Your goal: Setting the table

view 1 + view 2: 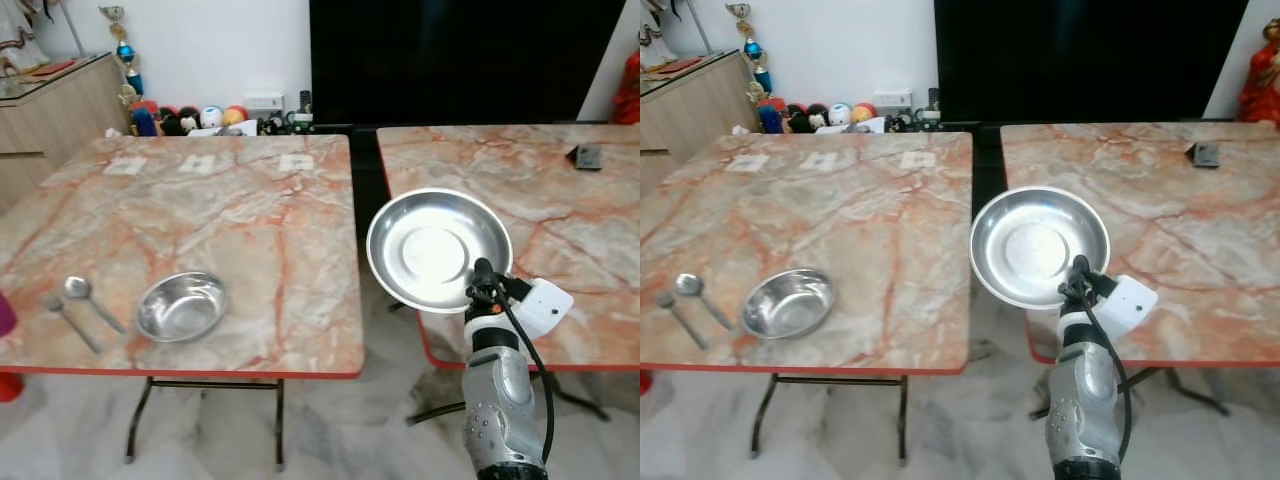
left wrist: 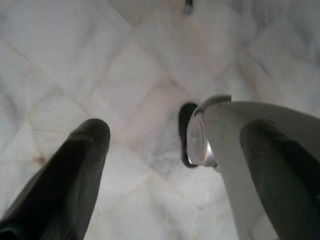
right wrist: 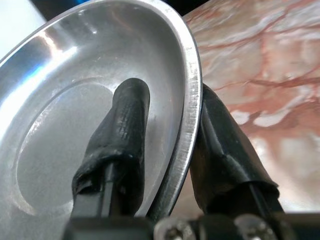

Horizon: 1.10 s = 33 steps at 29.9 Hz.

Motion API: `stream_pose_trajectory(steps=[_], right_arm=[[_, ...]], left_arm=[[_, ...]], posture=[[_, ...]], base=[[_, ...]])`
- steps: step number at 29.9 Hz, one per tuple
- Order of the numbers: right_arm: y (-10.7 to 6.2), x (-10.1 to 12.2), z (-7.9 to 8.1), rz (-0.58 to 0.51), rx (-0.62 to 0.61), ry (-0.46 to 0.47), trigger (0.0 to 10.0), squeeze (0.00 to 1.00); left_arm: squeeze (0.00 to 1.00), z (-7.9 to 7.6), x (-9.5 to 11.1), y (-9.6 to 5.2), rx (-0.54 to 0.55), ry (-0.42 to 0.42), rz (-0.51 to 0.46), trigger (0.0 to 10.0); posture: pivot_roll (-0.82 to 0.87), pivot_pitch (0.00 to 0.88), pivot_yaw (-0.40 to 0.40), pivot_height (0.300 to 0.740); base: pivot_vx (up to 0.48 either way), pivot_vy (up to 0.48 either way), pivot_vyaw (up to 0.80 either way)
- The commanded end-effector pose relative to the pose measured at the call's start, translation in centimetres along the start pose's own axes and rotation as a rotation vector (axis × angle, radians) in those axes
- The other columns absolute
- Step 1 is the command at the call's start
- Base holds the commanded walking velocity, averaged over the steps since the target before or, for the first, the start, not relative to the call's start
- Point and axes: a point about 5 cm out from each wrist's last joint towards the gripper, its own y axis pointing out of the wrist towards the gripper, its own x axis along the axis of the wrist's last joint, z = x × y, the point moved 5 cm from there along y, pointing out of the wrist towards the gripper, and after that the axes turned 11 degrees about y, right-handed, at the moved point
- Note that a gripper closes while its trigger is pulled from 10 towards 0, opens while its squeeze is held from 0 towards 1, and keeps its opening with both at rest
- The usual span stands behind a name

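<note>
Between tables, right hand (image 3: 165, 165) grips plate (image 1: 438, 248).

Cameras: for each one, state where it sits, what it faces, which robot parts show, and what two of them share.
Left eye view: on the head, looking down at two marble tables; right arm lifts a steel plate.
Right eye view: same scene; bowl, spoon and fork on the left table.
Left wrist view: faces the tiled floor; left pincer open.
Right wrist view: right pincer clamps the plate's rim.
Shared: the eyes and right wrist both show the plate.
</note>
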Motion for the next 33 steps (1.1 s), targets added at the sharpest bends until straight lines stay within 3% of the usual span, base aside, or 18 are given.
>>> stream_pose_trajectory(steps=[1,17,33], right_arm=[[0.4,0.8,0.2,-0.026,0.012,-0.017,10.0,0.0],[0.4,1.2,-0.7,-0.045,-0.037,-0.025,10.0,0.0],[-0.5,3.1,-4.9,-0.122,-0.239,-0.063,10.0,0.0]], left_arm=[[0.0,-0.8,-1.3,-0.3,-0.025,0.005,0.043,10.0],[0.0,-0.7,-1.2,-0.2,-0.021,-0.004,0.042,10.0],[0.0,-0.7,-1.2,-0.2,-0.017,-0.009,0.041,10.0]], posture=[[0.0,0.0,0.003,0.74],[0.01,0.0,0.005,0.74],[0.0,0.0,0.002,0.74]], base=[[0.24,-0.368,0.0],[0.09,-0.369,0.0],[0.12,-0.37,0.0]])
